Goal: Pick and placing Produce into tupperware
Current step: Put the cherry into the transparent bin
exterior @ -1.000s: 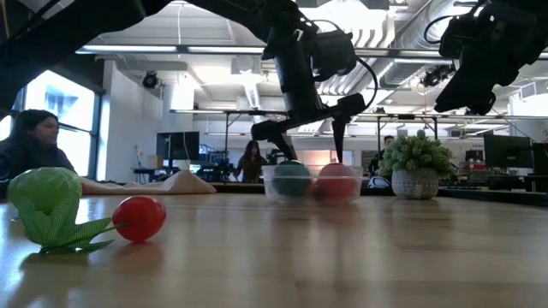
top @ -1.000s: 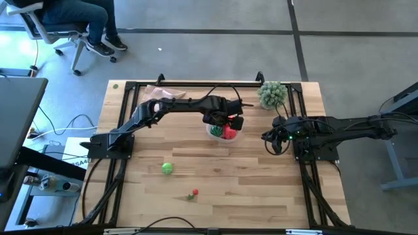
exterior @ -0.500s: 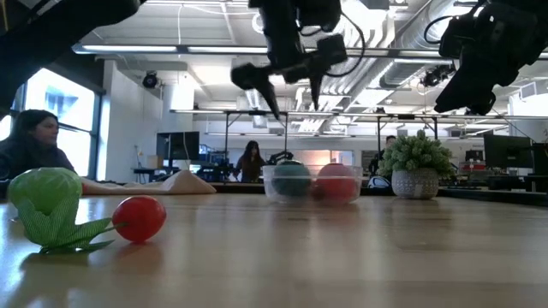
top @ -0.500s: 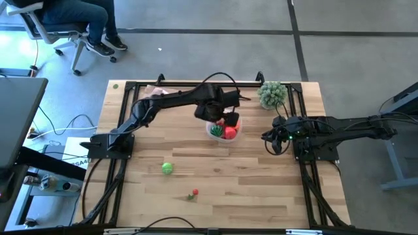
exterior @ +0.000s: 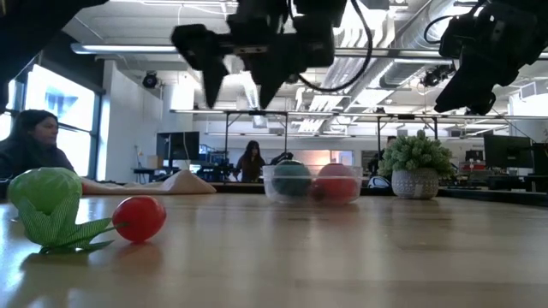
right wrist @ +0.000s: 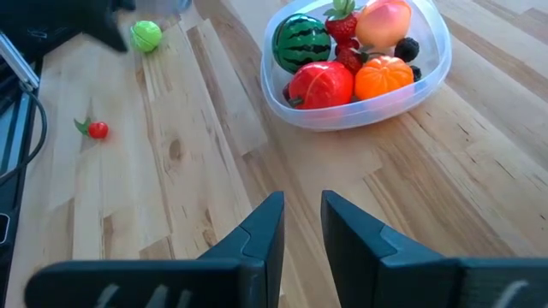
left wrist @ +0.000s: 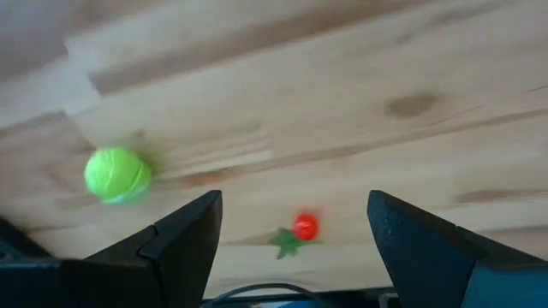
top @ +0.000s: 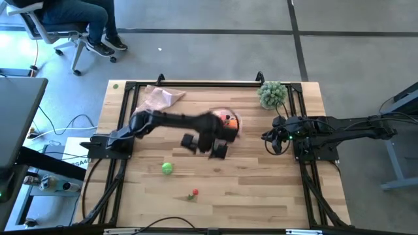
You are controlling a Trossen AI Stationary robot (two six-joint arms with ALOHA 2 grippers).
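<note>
The left gripper (top: 204, 145) hangs over the middle of the high view, its jaws apart and holding nothing. In its wrist view the green ball (left wrist: 117, 174) lies at left-centre, outside the left finger (left wrist: 175, 244), and the small red piece (left wrist: 305, 227) with its green leaf lies between the two fingers, down on the table (top: 261, 189). In the high view the ball (top: 167, 168) sits lower left of the gripper and the red piece (top: 194, 192) lower still; bare wood lies between them and the gripper. The leaf points down and to the left.

The tub (top: 234, 121) lies just upper right of the gripper, partly hidden by the arm. In the right wrist view the tub (right wrist: 428, 81) holds a striped melon (right wrist: 301, 41), red and orange pieces and dark berries.

The right gripper (top: 272, 140) waits at centre right, jaws slightly apart and empty. A plant (top: 272, 93) stands upper right, a cloth (top: 159, 98) upper left.
</note>
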